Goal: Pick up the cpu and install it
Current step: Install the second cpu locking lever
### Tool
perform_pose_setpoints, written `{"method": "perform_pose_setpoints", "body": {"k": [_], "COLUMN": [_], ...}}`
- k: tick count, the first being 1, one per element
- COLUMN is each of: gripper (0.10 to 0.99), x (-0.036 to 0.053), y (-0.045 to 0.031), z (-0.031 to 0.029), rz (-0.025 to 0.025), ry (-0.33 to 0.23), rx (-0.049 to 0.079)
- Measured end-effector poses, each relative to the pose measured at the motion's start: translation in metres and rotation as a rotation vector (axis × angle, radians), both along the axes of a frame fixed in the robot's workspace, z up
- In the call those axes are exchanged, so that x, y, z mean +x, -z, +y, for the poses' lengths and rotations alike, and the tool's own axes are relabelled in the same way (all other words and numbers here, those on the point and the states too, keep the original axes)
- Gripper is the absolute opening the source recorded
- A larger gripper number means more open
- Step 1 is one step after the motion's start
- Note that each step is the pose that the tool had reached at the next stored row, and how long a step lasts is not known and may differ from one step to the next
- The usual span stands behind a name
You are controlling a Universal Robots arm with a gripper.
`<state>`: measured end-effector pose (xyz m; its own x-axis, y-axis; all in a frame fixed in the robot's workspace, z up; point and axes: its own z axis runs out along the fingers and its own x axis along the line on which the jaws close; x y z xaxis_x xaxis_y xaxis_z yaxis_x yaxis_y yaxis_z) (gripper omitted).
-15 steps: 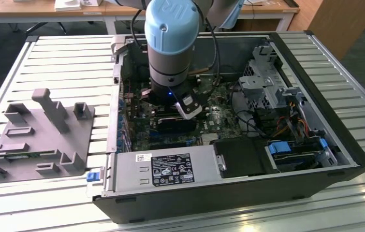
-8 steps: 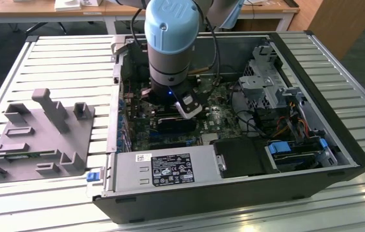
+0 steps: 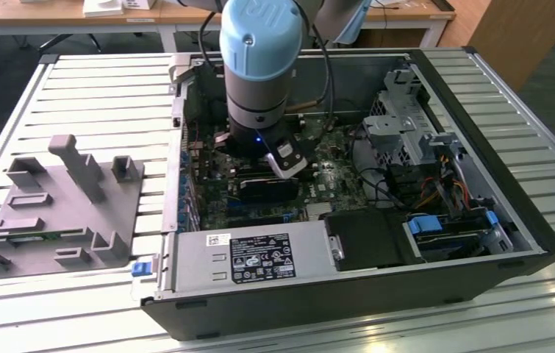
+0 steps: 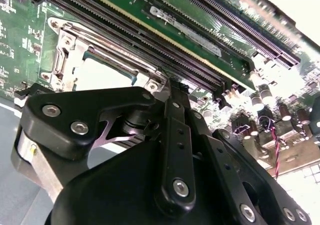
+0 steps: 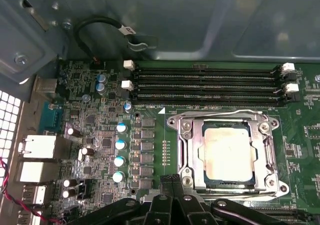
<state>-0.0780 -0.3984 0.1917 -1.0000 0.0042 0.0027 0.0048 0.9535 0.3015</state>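
Inside the socket (image 5: pixel 227 152) lies the cpu (image 5: pixel 227 152), thin, light, rigid, likely fragile; grip only by edges. Above it, the gripper (image 5: pixel 175 195) fingers are closed together, empty.

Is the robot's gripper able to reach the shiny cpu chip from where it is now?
Probably yes. The cpu lies face-up inside the open metal socket frame on the motherboard, with nothing on top of it. The gripper hangs just beside it inside the open computer case.

The arm (image 3: pixel 260 66) had a light-blue cap over a grey cylindrical body with a blue light; its black gripper (image 4: pixel 170 150) linkage carried silver screws.
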Motion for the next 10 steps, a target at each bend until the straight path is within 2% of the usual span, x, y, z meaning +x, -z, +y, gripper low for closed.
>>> {"method": "perform_pose_setpoints", "body": {"k": [3, 10], "gripper": [0.106, 0.106], "x": [0.0, 0.0], "y": [0.0, 0.0015], "z": [0.0018, 0.0018], "rz": [0.0001, 0.0001], "ry": [0.0, 0.0], "rx": [0.002, 0.004]}}
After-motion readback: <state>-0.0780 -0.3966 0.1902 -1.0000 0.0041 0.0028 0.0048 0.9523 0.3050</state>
